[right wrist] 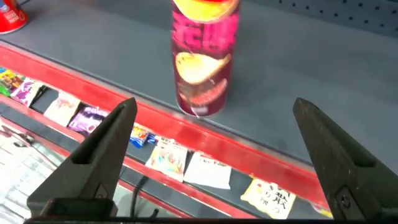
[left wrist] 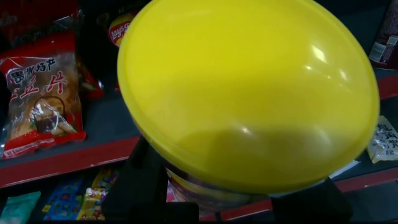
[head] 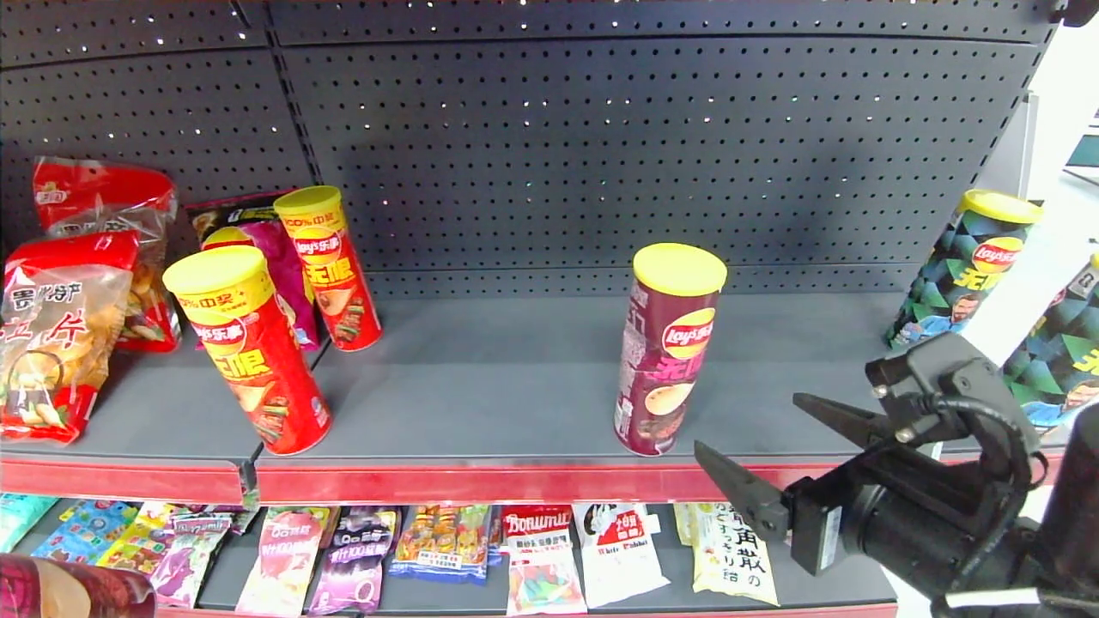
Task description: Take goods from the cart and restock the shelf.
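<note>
Two tapered black fingers (right wrist: pixel 93 162) of the right gripper (head: pixel 749 422) gaped wide, empty, near the maroon tube (head: pixel 665 352). Left gripper (left wrist: pixel 224 196) clasped a glossy yellow-lidded can (left wrist: pixel 249 93).

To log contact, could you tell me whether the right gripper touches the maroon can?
Apart: the right wrist view shows the maroon can standing well beyond the open right gripper, gap plain.

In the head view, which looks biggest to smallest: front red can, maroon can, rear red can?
1. Front red can and maroon can: about alike.
2. Rear red can: smallest, perhaps only because farther back.
</note>
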